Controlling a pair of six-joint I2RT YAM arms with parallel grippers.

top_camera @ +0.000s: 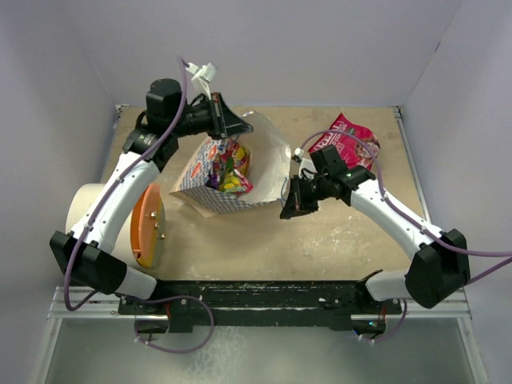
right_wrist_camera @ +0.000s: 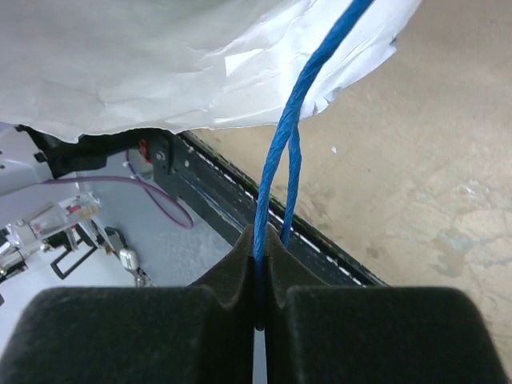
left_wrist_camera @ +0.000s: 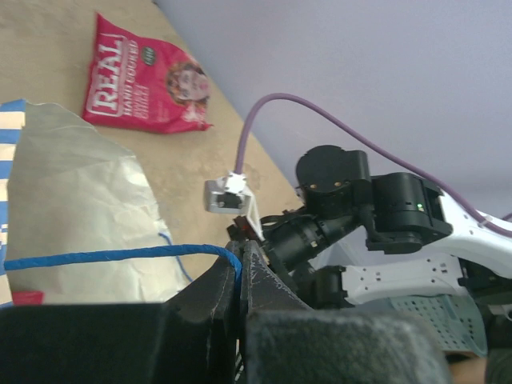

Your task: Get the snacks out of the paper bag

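L jaws + R jaws clamped on blue cord handles (right_wrist_camera: 316,76), 12 & 4 of paper bag (top_camera: 200,188); spread evenly, mouth wide, snacks (top_camera: 230,168) reachable.

The white, blue-checkered paper bag (top_camera: 210,198) is sitting open on the bench (top_camera: 320,240), bright snacks (top_camera: 230,170) showing inside; one red packet (top_camera: 346,142) is lying flat far right.

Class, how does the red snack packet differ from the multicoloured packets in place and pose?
The red glossy snack packet lies flat on the table, outside the white checkered paper bag; the multicoloured packets are bunched inside it. The red packet lies alone; the multicoloured ones overlap. Both are glossy.
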